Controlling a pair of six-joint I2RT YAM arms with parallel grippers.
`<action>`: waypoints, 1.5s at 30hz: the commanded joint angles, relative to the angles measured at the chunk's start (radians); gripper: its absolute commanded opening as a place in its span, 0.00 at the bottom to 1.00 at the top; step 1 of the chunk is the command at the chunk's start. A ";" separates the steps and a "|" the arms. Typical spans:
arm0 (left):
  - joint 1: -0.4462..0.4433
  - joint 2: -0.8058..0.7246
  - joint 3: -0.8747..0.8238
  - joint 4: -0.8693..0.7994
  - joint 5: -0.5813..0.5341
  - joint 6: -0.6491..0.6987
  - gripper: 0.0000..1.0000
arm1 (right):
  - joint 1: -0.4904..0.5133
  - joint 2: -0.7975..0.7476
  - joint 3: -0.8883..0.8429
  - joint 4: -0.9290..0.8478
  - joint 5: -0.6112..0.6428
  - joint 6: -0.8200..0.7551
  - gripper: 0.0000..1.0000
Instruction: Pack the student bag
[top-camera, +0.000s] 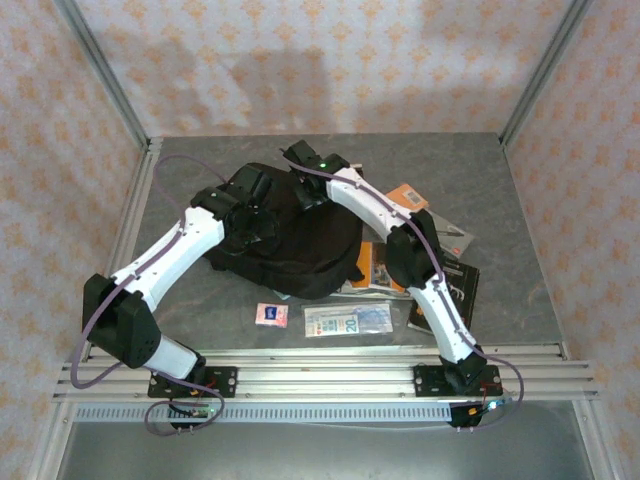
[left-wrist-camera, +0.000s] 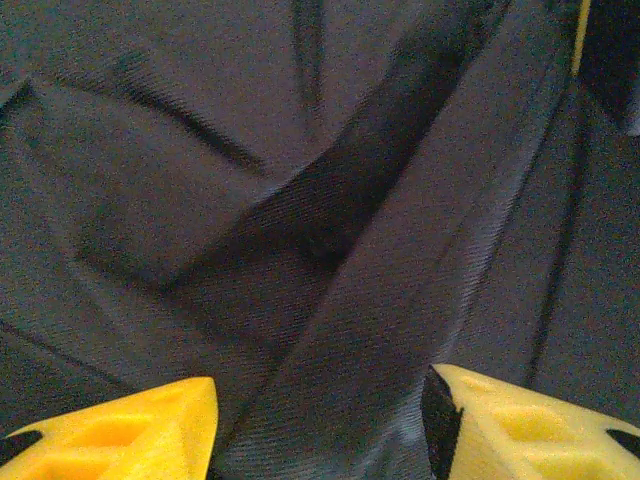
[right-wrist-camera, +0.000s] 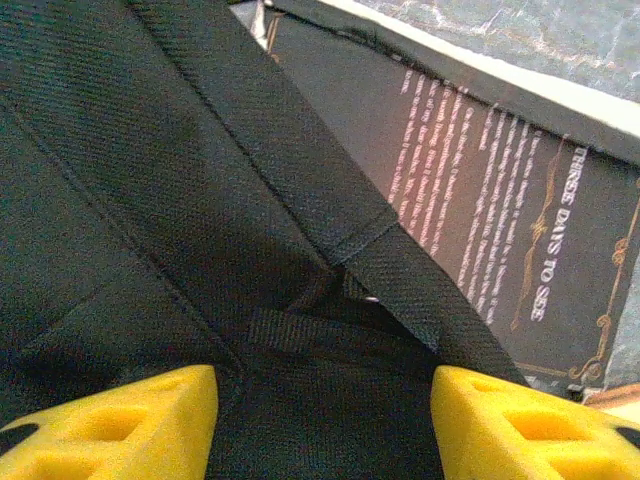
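The student bag (top-camera: 300, 245), a large black fabric backpack, lies in the middle of the table. My left gripper (top-camera: 256, 200) is over its upper left part. In the left wrist view, that gripper (left-wrist-camera: 320, 405) stands open with a raised fold of the bag's black fabric (left-wrist-camera: 400, 270) running between the yellow fingertips (left-wrist-camera: 130, 430). My right gripper (top-camera: 302, 160) reaches over the bag's far top edge. In the right wrist view it (right-wrist-camera: 325, 400) is open just above a black strap (right-wrist-camera: 300, 170) and a small webbing loop (right-wrist-camera: 300, 335).
Books lie right of the bag: an orange one (top-camera: 408, 194), a grey one (top-camera: 452, 236), a black one (top-camera: 448, 288) and one partly under the bag (top-camera: 376, 268). A banknote (top-camera: 345, 320) and a pink packet (top-camera: 271, 315) lie near the front. A dark book cover (right-wrist-camera: 500, 230) lies beside the strap.
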 joint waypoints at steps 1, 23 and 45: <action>0.009 0.028 -0.019 -0.018 -0.009 0.007 0.57 | 0.011 0.069 0.085 -0.009 0.158 -0.034 0.57; 0.082 0.018 -0.008 -0.052 -0.053 0.027 0.53 | -0.097 -0.049 0.218 0.087 -0.079 0.085 0.00; 0.132 0.223 0.329 0.152 0.126 -0.086 0.61 | -0.216 -0.338 -0.201 0.153 -0.276 0.343 0.00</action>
